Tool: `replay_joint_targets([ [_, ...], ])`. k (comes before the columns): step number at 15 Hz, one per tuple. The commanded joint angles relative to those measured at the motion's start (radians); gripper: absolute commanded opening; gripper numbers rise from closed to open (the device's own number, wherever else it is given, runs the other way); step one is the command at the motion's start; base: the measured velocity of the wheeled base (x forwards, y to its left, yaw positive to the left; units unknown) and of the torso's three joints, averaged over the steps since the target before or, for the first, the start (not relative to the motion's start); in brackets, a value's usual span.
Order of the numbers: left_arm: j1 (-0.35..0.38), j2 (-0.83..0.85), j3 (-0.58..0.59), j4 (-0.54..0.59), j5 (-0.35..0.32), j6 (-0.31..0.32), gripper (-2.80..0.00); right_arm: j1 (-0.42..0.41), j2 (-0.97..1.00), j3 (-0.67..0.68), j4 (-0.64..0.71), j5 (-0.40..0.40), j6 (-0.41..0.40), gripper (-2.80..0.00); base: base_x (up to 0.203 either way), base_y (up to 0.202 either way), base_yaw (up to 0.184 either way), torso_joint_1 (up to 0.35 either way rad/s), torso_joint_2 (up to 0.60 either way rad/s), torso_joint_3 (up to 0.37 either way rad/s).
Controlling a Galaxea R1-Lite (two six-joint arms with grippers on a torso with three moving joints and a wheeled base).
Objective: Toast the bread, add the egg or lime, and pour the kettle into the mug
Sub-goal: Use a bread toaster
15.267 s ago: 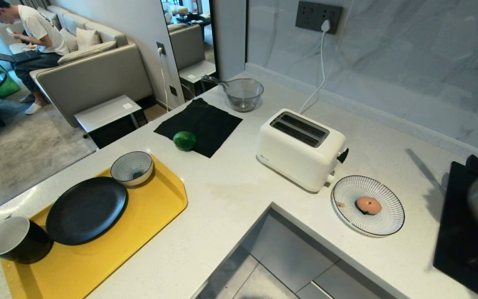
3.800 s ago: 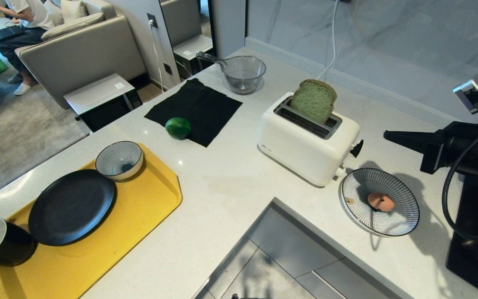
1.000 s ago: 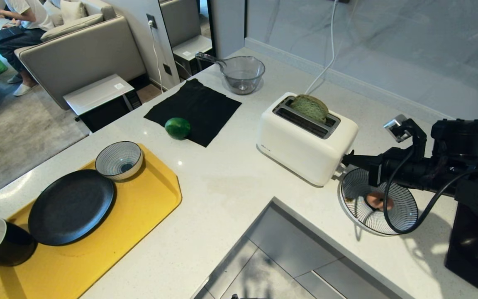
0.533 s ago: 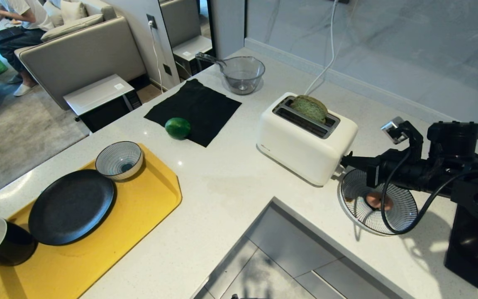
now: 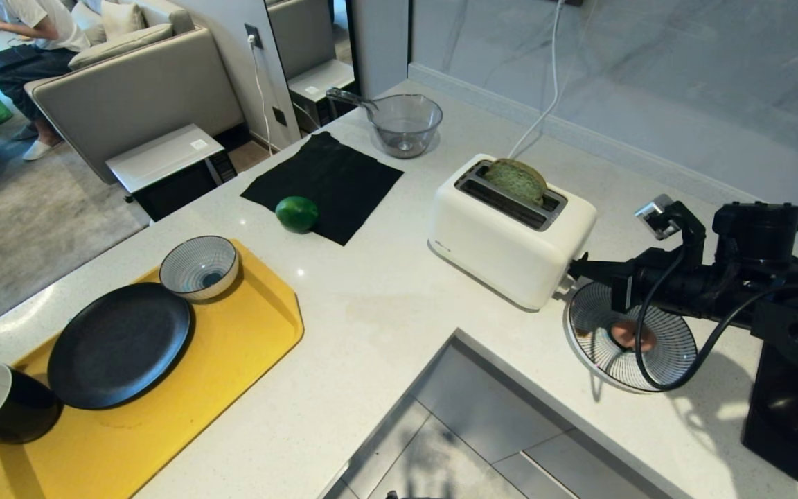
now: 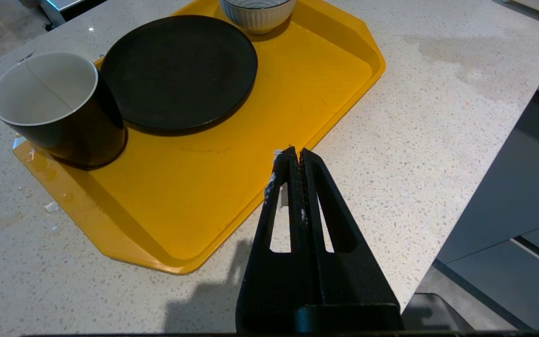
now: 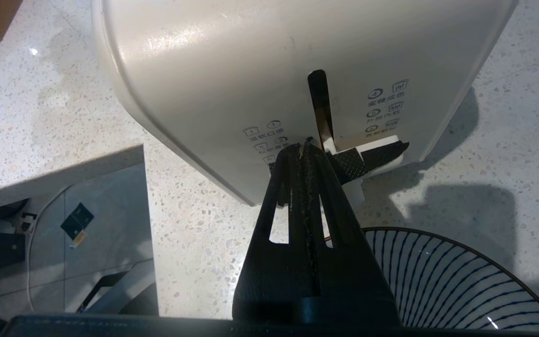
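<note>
- The right gripper (image 7: pixel 303 146), jaws clenched on nothing, sits at the toaster's (image 5: pixel 510 239) end face, its tip on the black lever (image 7: pixel 367 157) at the foot of its slot.
- The bread (image 5: pixel 515 179) sits low in the far slot, its top part showing.
- The egg (image 5: pixel 624 335) lies on the striped plate (image 5: pixel 596 312) under the right arm; the lime (image 5: pixel 296 213) rests at the black cloth's (image 5: pixel 330 184) edge.
- The mug (image 6: pixel 59 112) stands on the yellow tray (image 6: pixel 260 140), near the left gripper (image 6: pixel 295 154), parked with jaws pressed together.
- The kettle is not in view.
- Risk: a glancing tip could slip off the lever, leaving it unlatched, or shove the light toaster across the desk (image 5: pixel 385 319); a dropping wrist could knock the plate.
</note>
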Motion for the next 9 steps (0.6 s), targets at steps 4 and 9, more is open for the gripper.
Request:
replay_joint_targets([
  [4, 0.000, -0.002, 0.016, -0.001, 0.000, 0.000, -2.80, 0.000, 0.002, 0.004, -0.009, 0.003, -0.001, -2.80, 0.000, 0.000, 0.000, 0.000, 0.00, 0.000],
  [9, 0.000, -0.002, 0.017, -0.001, 0.000, 0.000, -2.80, 0.000, 0.002, 0.004, -0.010, 0.003, -0.002, -2.80, 0.000, 0.000, 0.000, 0.000, 0.00, 0.000],
])
